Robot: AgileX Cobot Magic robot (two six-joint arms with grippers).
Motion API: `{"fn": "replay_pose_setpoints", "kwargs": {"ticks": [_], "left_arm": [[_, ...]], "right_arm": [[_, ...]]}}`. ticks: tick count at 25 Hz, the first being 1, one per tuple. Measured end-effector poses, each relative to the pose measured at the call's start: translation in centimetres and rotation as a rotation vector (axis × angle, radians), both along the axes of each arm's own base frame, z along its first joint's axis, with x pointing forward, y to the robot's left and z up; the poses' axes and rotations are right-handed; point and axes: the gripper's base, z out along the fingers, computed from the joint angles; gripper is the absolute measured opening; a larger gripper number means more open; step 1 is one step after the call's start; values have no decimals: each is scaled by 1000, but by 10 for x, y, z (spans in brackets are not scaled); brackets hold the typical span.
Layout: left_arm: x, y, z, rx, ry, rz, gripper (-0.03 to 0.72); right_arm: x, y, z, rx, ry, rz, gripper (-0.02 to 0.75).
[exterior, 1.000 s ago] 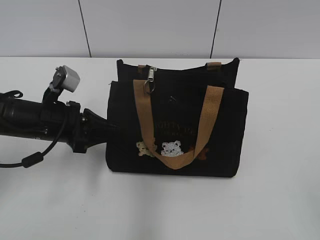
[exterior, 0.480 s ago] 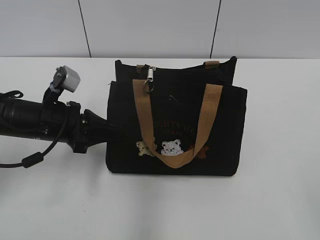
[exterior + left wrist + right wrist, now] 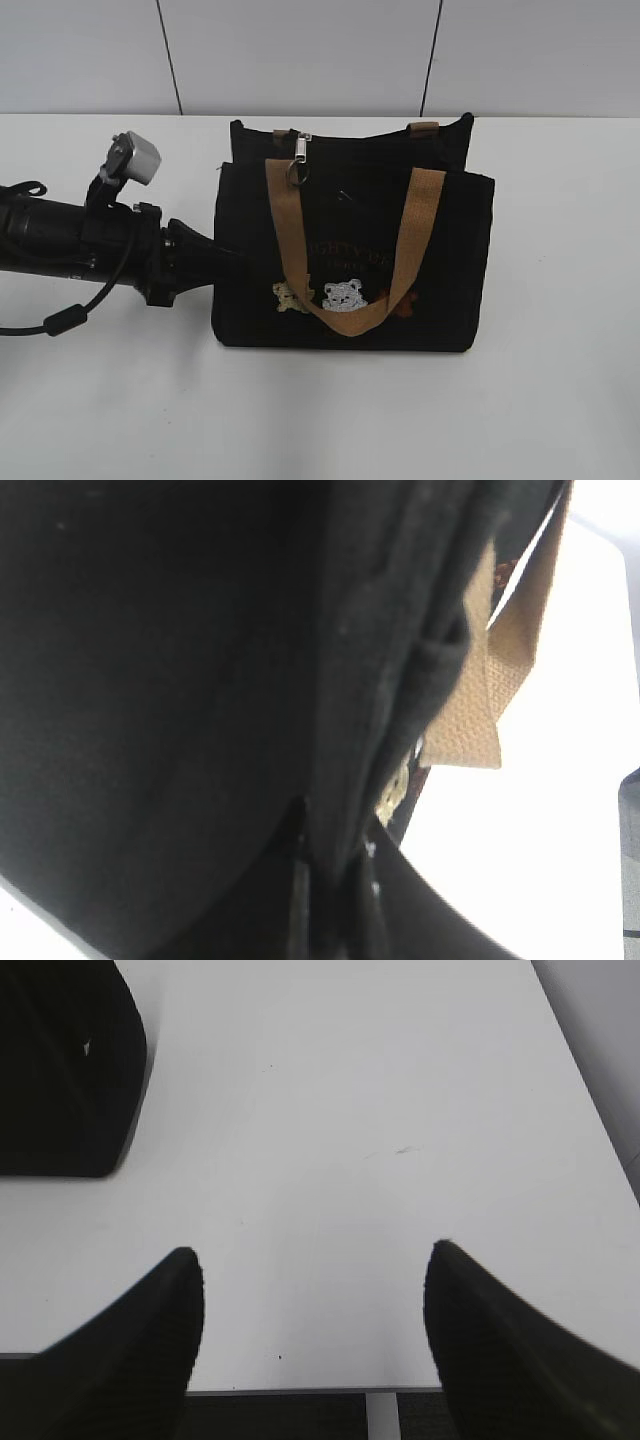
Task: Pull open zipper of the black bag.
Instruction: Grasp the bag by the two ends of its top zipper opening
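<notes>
On the white desk, the left pincer pinches the black bag at its left edge. The right pincer hangs spread over bare desk; the zipper looks unopened, its pull untouched.

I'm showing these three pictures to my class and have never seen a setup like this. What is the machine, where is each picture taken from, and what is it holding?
It is a robot with two arms. The wide picture looks across a white table at a black bag with tan handles. The other two come from cameras on the wrists. The left gripper is shut on the bag's side edge. The right gripper hangs open over bare table, holding nothing. The silver zipper pull at the bag's top is untouched.
</notes>
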Motion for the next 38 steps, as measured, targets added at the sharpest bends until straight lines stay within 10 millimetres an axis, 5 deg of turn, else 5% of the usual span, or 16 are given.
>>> {"fn": "replay_pose_setpoints", "kwargs": {"ticks": [12, 23, 29, 38], "left_arm": [[0, 0, 0, 3, 0, 1, 29], [0, 0, 0, 3, 0, 1, 29], [0, 0, 0, 3, 0, 1, 29], [0, 0, 0, 3, 0, 1, 29]], "right_arm": [[9, 9, 5, 79, 24, 68, 522], [89, 35, 24, 166, 219, 420, 522], [129, 52, 32, 171, 148, 676, 522], [195, 84, 8, 175, 139, 909, 522]]}}
